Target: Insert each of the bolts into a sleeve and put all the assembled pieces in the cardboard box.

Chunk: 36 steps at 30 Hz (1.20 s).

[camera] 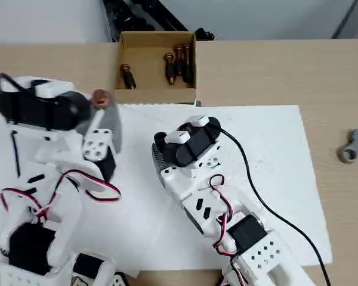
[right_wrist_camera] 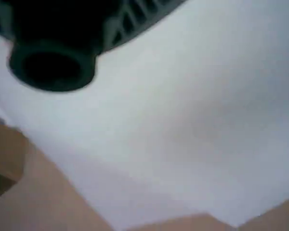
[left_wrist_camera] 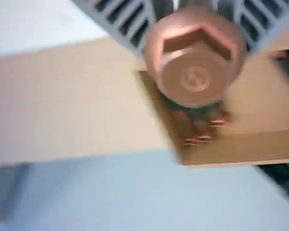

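Right at the fingertips of the left gripper (left_wrist_camera: 192,26), a copper bolt (left_wrist_camera: 195,62) is pinched between the two ribbed grey fingers (left_wrist_camera: 118,17). Its hex head faces the wrist camera, so the shank is hidden behind it. From above, that bolt (camera: 101,98) hangs over the table (camera: 340,83), just off the front left corner of the cardboard box (camera: 157,94).

The right gripper (right_wrist_camera: 62,33) looks clamped on a black sleeve (right_wrist_camera: 52,70), with the open bore poking out past the fingers. It sits low over the white sheet (camera: 268,137), mid-table and well apart from the bolt.

Four assembled pieces (camera: 170,67) already lie in the box, and a loose grey part (camera: 352,146) sits off to the right on bare wood.

My read is that this is the mating step for one more pair: bolt in one gripper, sleeve in the other, not yet joined. The next move needs the two brought together with the shank lined up on the bore. That's fiddly, since a small tilt would make it jam on the rim. The shank's angle can't be made out, so I can't tell how much turning is needed. After that it's a short hop to the box.
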{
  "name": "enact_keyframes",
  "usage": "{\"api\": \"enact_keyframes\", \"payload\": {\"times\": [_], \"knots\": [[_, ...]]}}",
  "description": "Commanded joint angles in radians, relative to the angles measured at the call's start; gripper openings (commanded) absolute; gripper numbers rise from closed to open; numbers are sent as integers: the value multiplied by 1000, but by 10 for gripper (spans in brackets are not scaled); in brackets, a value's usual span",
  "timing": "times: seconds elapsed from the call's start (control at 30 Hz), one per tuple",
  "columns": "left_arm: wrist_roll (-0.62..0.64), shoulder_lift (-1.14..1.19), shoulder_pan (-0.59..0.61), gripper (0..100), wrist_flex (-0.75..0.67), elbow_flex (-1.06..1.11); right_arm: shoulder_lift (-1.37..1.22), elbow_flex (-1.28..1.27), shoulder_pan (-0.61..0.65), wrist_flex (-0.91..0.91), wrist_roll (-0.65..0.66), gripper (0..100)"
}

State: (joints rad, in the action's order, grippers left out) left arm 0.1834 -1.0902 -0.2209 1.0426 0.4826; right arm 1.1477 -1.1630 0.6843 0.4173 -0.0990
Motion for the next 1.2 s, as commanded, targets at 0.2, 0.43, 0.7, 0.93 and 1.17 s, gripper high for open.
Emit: {"api": "enact_keyframes", "payload": {"times": [0.2, 0.43, 0.7, 0.93, 1.17], "knots": [[12, -3, -57, 6, 5, -94, 217, -44, 7, -33, -6, 7], [75, -2, -117, 6, -9, -97, 495, -295, 7, -33, -8, 5], [75, 75, -181, 6, -26, -70, 567, -364, 7, -36, -8, 5], [74, 178, -281, 6, 8, -116, 572, -364, 7, -35, -8, 5], [75, 189, -281, 7, 97, -199, 573, -381, 7, -39, -8, 5]]}}
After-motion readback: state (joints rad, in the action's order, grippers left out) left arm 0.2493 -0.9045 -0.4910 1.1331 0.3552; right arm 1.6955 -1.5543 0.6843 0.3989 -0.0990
